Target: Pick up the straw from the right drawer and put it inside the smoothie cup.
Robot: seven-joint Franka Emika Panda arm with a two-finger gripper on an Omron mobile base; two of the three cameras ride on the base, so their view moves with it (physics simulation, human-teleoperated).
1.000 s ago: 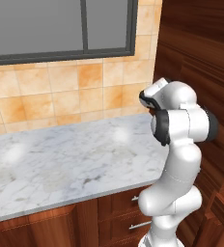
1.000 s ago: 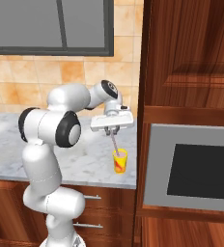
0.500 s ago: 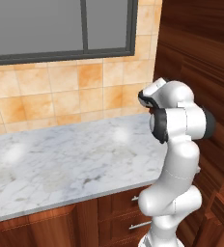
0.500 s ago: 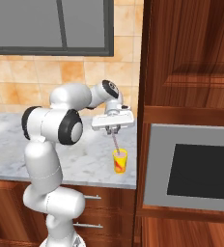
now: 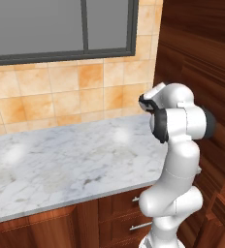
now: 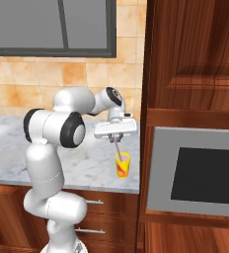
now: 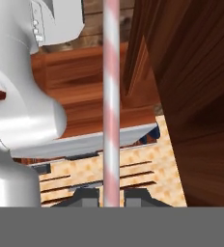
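Observation:
The yellow smoothie cup point(image 6: 122, 165) with its red-orange mark stands upright near the counter's front right corner. Directly above it my gripper point(image 6: 115, 138) points down, shut on the straw point(image 6: 117, 147). The straw hangs slightly tilted, and its lower end reaches the cup's mouth; how deep it goes I cannot tell. In the hand view the straw point(image 7: 111, 96) is pale with faint pink stripes and runs straight up between my fingertips point(image 7: 87, 196), with the gripper point(image 7: 112, 198) closed around its upper end. The right drawer is out of view.
The marble counter point(image 6: 8, 148) runs left under a tiled wall and window. A tall wooden cabinet with a built-in oven point(image 6: 200, 173) stands close to the cup's right. Narrow drawers with silver handles point(image 6: 89, 201) sit below the counter. My own arm point(image 5: 180, 126) blocks the counter's right end.
The gripper has sunk a little with the straw, keeping its lower end at the cup's mouth. The cup has not moved.

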